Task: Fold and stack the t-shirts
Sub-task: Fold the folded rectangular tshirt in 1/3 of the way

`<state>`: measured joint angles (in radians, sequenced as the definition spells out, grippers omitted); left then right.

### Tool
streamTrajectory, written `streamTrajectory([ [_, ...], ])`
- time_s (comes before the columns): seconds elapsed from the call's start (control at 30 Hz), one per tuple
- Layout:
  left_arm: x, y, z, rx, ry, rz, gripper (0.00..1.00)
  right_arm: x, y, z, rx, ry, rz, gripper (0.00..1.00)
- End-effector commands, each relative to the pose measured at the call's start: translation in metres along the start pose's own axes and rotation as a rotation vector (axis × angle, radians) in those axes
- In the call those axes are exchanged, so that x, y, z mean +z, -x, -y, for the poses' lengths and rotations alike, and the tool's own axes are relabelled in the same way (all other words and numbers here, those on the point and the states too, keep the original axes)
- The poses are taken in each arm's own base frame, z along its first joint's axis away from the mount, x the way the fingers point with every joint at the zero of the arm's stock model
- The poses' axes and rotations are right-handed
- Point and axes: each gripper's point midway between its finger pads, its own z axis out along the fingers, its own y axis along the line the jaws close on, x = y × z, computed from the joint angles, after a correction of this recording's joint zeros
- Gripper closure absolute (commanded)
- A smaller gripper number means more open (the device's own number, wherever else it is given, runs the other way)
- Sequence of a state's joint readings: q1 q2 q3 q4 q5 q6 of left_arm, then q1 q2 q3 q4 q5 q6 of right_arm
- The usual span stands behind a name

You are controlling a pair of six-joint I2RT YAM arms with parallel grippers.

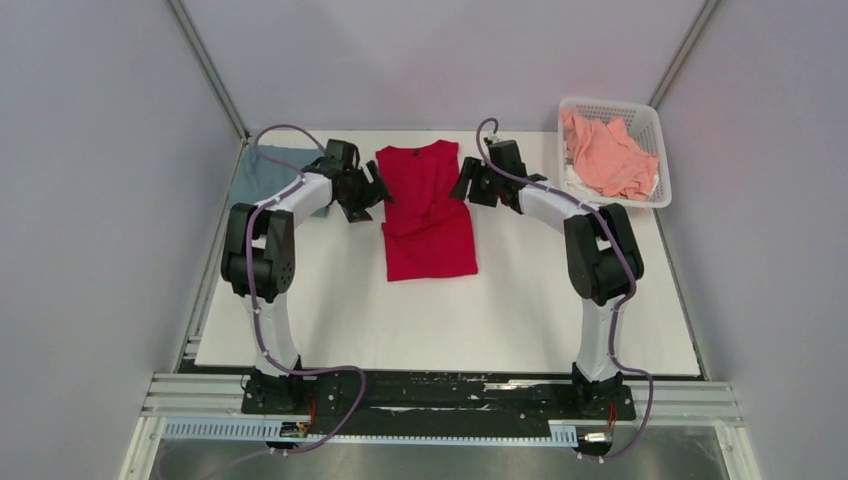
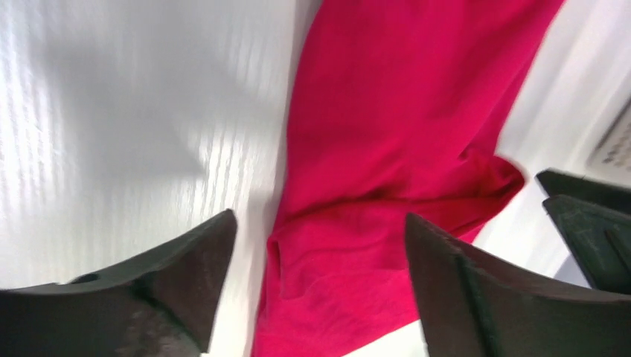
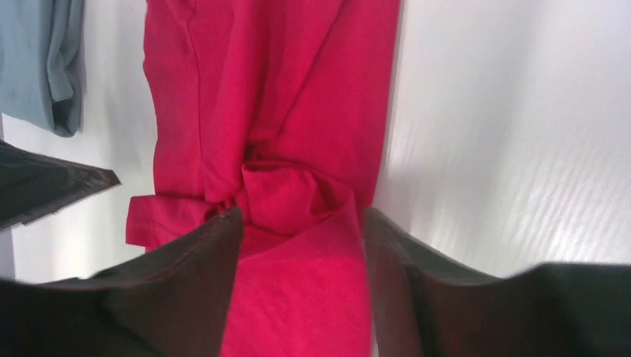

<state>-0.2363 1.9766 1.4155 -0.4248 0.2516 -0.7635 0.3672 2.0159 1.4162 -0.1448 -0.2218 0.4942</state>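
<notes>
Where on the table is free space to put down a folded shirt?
Widest bare table lies between the red shirt and the arm bases. The far side is crowded: blue-grey shirt, left gripper, red shirt, right gripper, basket in a row.

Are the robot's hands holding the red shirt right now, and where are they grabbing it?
Nothing is held. The left gripper and the right gripper are both open, at either side of the red t-shirt lying on the table.
</notes>
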Motion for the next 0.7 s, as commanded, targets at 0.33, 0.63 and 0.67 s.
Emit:
streamTrajectory([
  [0.33, -0.085, -0.040, -0.017, -0.021, -0.139, 0.127, 0.00, -0.056, -0.070, -0.064, -0.227, 0.175, -0.088, 0.00],
  [0.63, -0.099, -0.124, -0.068, -0.045, -0.067, 0.080, 0.00, 0.004, -0.086, -0.097, -0.318, 0.211, -0.129, 0.00],
  [0.67, -0.098, -0.133, -0.077, -0.055, -0.051, 0.067, 0.00, 0.013, -0.075, -0.103, -0.334, 0.216, -0.093, 0.00],
])
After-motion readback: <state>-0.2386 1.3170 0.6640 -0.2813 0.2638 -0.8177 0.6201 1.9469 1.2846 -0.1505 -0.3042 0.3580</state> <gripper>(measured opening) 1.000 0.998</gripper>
